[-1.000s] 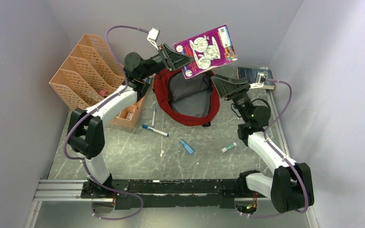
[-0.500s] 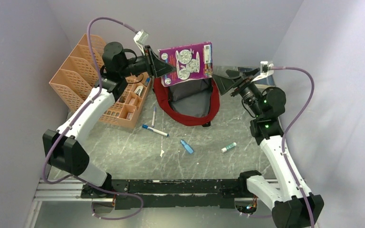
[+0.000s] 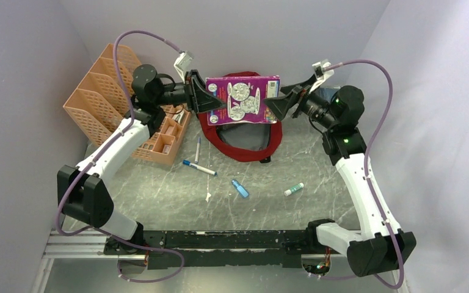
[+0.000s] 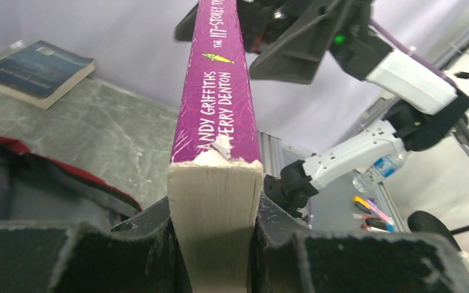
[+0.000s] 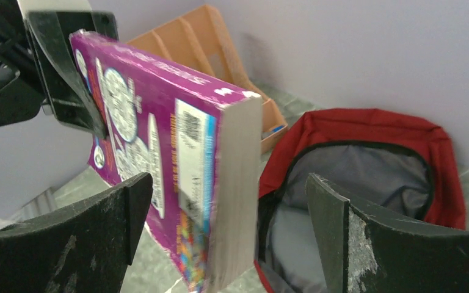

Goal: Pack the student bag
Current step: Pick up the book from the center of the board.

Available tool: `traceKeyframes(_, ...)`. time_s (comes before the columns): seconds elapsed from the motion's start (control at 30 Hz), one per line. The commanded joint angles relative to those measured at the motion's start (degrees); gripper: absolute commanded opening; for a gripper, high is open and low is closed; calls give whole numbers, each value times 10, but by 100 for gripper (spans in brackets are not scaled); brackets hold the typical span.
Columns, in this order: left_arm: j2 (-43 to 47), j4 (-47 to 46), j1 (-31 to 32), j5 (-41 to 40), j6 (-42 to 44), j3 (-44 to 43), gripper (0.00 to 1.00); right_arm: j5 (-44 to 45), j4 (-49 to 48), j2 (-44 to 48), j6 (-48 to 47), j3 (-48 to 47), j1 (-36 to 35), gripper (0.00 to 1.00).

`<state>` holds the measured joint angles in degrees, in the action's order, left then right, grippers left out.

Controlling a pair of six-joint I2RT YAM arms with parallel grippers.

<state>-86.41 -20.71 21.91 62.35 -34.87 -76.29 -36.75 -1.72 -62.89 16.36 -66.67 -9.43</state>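
Note:
A purple paperback book (image 3: 243, 99) hangs in the air over the student bag (image 3: 269, 146), a dark-red backpack lying open with its grey lining showing. My left gripper (image 3: 210, 97) is shut on the book's left end; in the left wrist view both jaws press the page block (image 4: 215, 183). My right gripper (image 3: 275, 105) is open at the book's right end. In the right wrist view the book's edge (image 5: 238, 183) stands between the wide jaws with gaps on both sides, and the bag's mouth (image 5: 372, 165) lies behind it.
An orange desk organizer (image 3: 107, 91) stands at the back left. On the table lie a blue-capped marker (image 3: 198, 167), a thin pen (image 3: 197, 148), a small blue stick (image 3: 240, 188) and a green-capped tube (image 3: 294, 189). A dark blue book (image 4: 33, 73) lies at the back right.
My left arm has swung the book left and down, levelling it over the bag. My right gripper has stayed nearly in place, its wide-open jaws now around the book's right end.

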Motion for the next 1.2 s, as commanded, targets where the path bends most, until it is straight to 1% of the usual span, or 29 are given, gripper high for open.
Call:
traceKeyframes(0.0,12,-211,1,61,-97,13,5,-85,24,-9,-19,-12,3,100)
traceKeyframes(0.07,12,-225,2,66,-107,15,5,-106,20,-12,-11,-8,3,100)
traceKeyframes(0.2,11,-192,9,70,-83,7,5,-184,-47,-22,22,4,3,100)
traceKeyframes(0.27,9,-197,12,71,-85,6,5,-220,-84,-32,50,12,3,97)
traceKeyframes(0.4,5,-211,16,73,-97,6,5,-249,-149,-46,103,29,3,87)
traceKeyframes(0.57,2,-221,17,72,-104,5,5,-283,-201,-63,150,35,2,68)
traceKeyframes(0.7,1,-210,18,71,-96,5,5,-289,-228,-64,170,41,3,54)
traceKeyframes(0.87,-5,-207,18,68,-96,1,5,-313,-284,-68,214,52,3,51)
traceKeyframes(1.0,-13,-210,19,66,-105,-5,5,-322,-300,-72,231,58,2,46)
traceKeyframes(1.1,-19,-225,19,64,-119,-6,5,-321,-298,-69,231,61,2,37)
traceKeyframes(1.17,-23,-234,19,65,-128,-7,5,-317,-291,-68,227,62,2,28)
